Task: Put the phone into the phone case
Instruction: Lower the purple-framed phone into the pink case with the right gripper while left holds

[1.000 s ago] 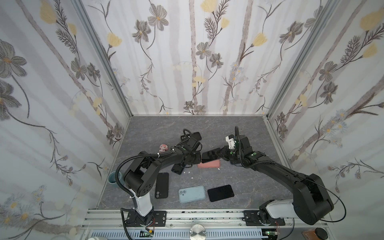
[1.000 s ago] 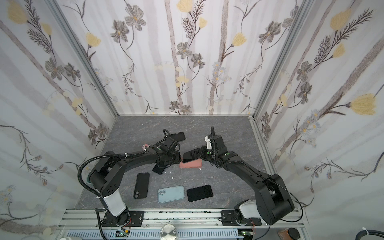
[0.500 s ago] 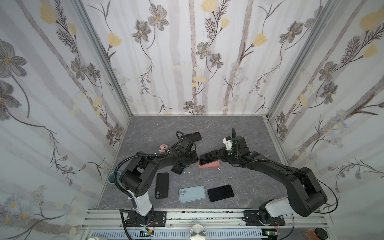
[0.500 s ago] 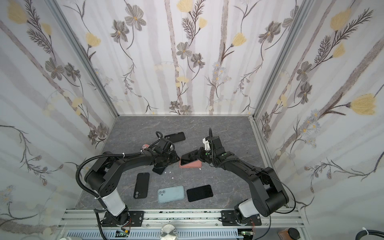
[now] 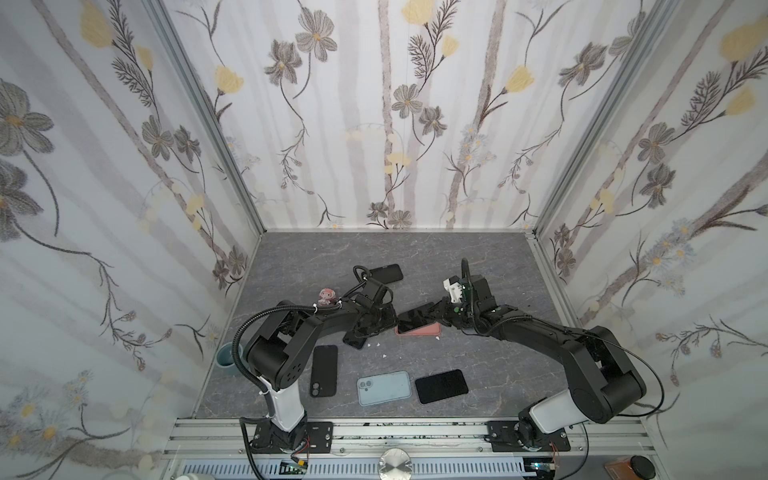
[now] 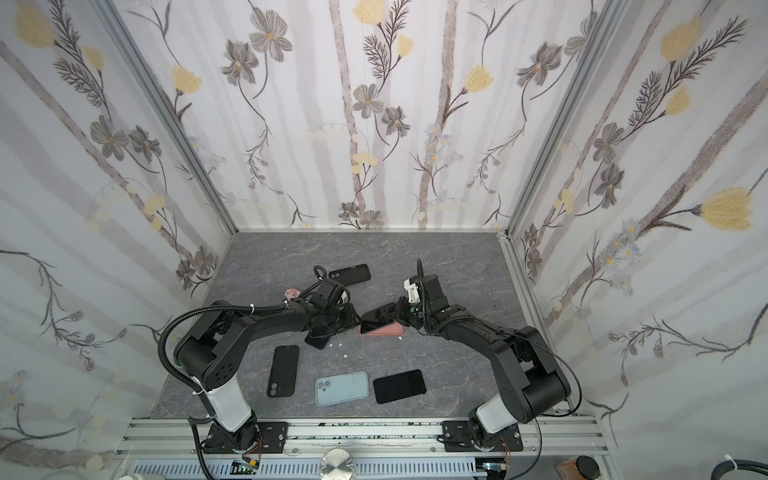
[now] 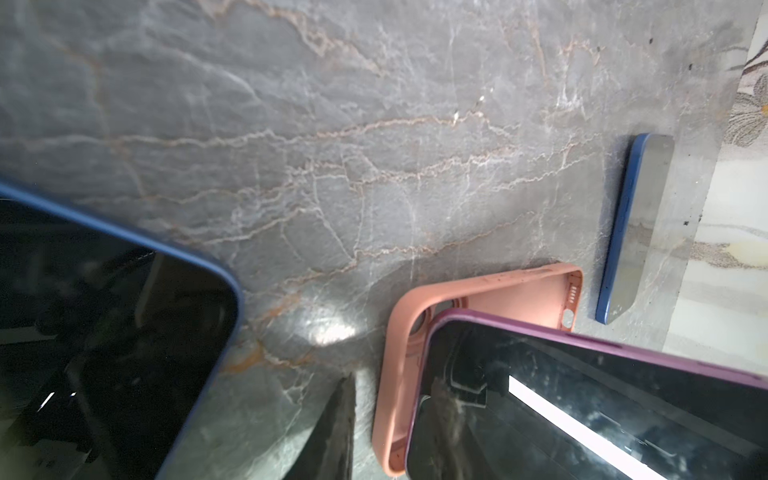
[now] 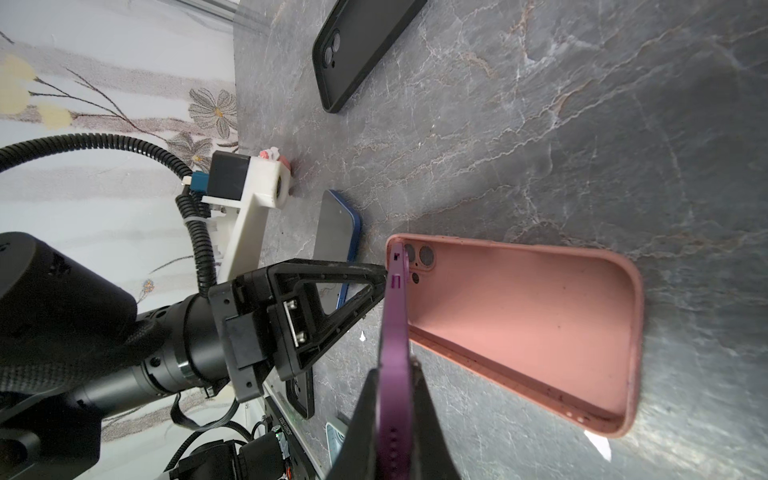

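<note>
Your left fingers (image 8: 332,268) have slid back toward the front of the counter (image 5: 478,270) since a second ago, tip against the phone (image 8: 395,332), grip you cannot tell, phone tilted, one end down in the pink case (image 8: 519,316) mid-counter, your right fingers (image 8: 428,432) clenched on its edge.

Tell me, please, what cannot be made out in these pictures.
- Left pincer: right wrist view shows one finger; open or shut unclear.
- Purple phone: left wrist view, cut off by the edge.
- Near blue phone: left wrist view, blurred, cut off.
- Teal cup: in a top view, partly behind the left arm.
</note>
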{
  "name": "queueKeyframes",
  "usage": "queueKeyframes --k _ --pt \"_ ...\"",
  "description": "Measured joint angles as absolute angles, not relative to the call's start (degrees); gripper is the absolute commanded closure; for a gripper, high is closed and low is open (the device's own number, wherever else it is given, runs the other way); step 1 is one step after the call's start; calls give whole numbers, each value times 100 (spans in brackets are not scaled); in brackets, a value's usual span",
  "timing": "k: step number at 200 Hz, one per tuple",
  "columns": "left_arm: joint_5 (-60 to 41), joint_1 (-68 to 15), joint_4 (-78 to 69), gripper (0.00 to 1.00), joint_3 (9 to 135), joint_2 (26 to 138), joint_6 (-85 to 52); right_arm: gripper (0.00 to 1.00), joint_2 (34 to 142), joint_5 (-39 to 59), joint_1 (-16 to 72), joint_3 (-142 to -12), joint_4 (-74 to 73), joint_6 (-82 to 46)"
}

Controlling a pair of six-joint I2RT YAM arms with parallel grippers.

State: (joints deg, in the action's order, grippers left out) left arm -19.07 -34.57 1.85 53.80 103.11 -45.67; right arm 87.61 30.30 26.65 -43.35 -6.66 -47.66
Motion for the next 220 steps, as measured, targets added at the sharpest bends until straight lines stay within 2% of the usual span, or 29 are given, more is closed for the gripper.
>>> queueKeyframes --k 101,161,220 --pt "-2167 -3446 23 72 5387 10429 -4654 100 9131 3579 2405 -3857 -1640 -4794" --pt "-1841 -3616 -200 73 5199 10289 -4934 100 9382 3695 2388 -3531 -2545 -5096" --pt "-1785 -3625 -226 74 5201 10344 -4989 100 9579 3708 2377 -3483 -2799 -5092"
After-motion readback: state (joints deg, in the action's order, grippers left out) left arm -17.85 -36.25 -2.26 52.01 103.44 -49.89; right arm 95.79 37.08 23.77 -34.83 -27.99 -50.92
